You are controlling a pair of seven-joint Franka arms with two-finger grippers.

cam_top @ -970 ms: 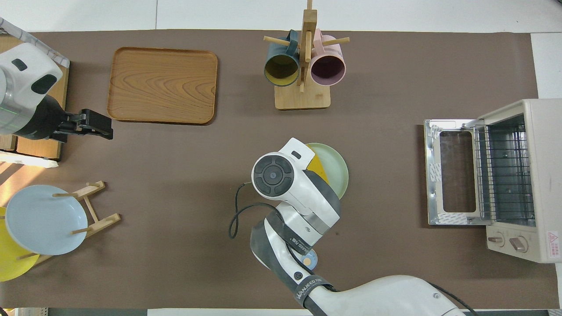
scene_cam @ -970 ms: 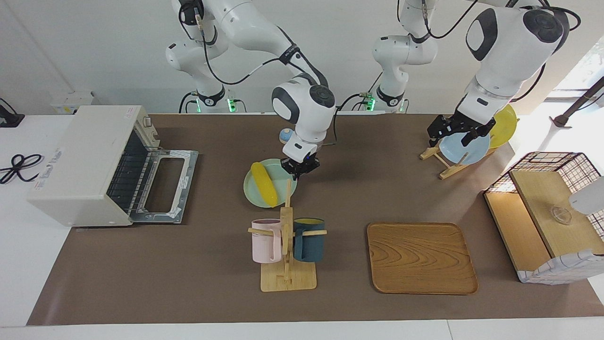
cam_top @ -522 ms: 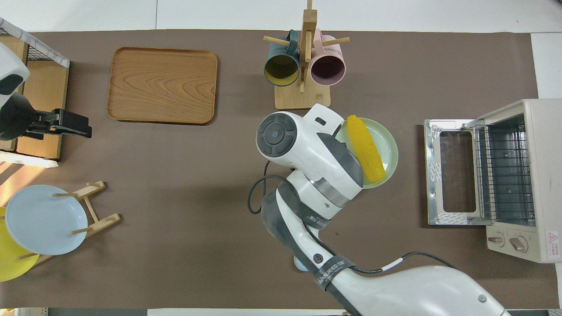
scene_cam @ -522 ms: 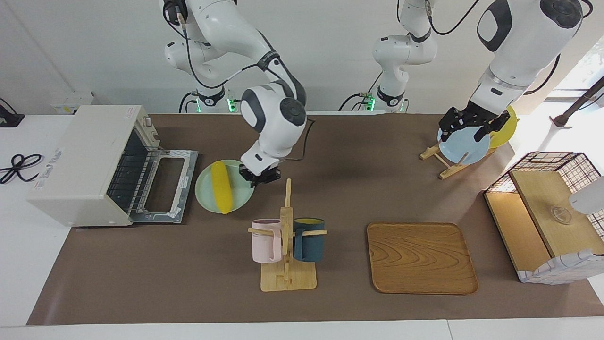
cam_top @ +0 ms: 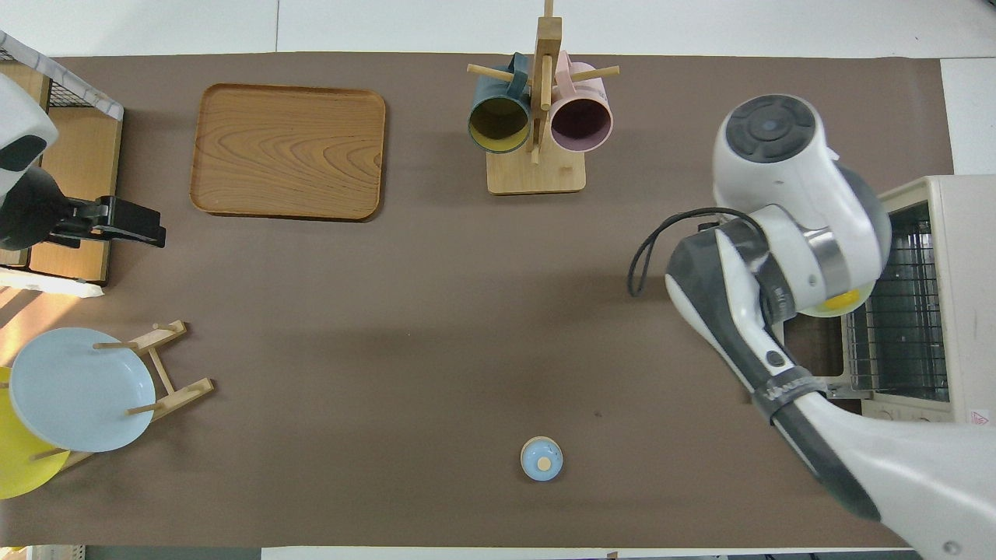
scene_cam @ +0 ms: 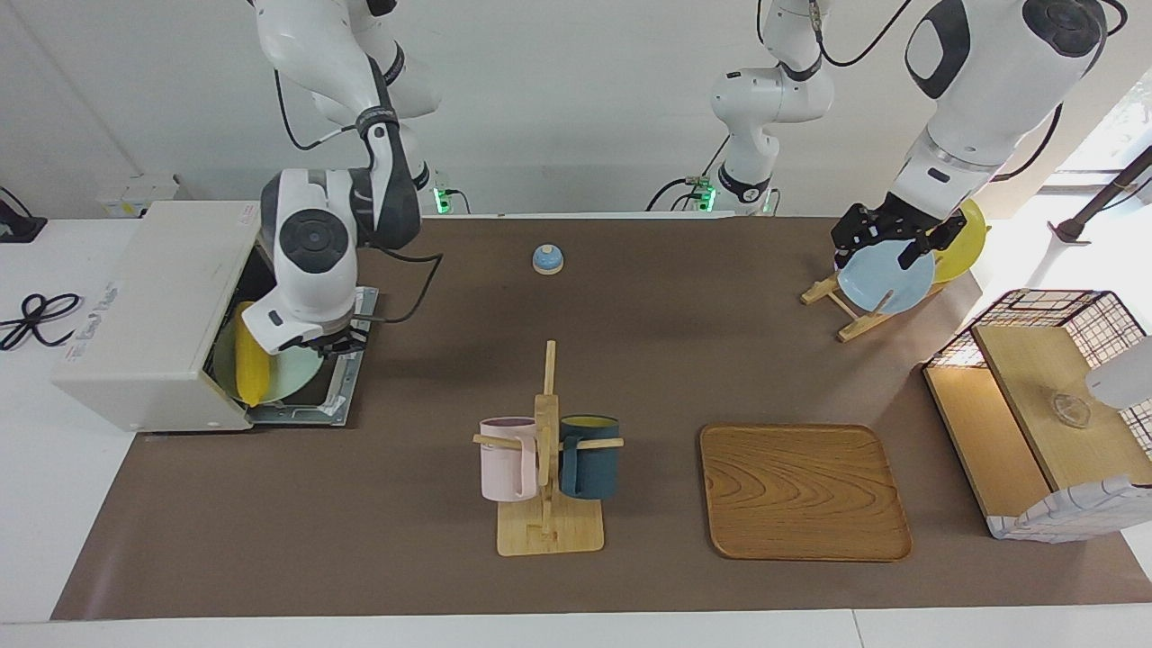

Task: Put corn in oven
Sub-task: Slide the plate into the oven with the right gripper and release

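The cream-white oven (scene_cam: 153,306) stands at the right arm's end of the table with its door (scene_cam: 346,396) dropped open. My right gripper (scene_cam: 337,340) is shut on the rim of a pale green plate (scene_cam: 288,376) and holds it over the open door, at the oven's mouth. The yellow corn (scene_cam: 250,364) lies on the plate, on the side that enters the oven. In the overhead view my right arm hides most of it; only a bit of corn (cam_top: 844,298) shows by the oven (cam_top: 961,311). My left gripper (scene_cam: 886,241) is open and waits high above the table beside the plate rack.
A mug rack (scene_cam: 546,468) with a pink and a dark blue mug stands mid-table, a wooden tray (scene_cam: 804,490) beside it. A small blue knob (scene_cam: 547,259) lies nearer to the robots. A plate rack holds a blue plate (scene_cam: 886,281) and a yellow plate (scene_cam: 965,236). A wire-and-wood basket (scene_cam: 1044,405) stands at the left arm's end.
My right gripper has carried the green plate with the corn from the table's middle to the oven's open door. My left gripper has risen a little beside the plate rack.
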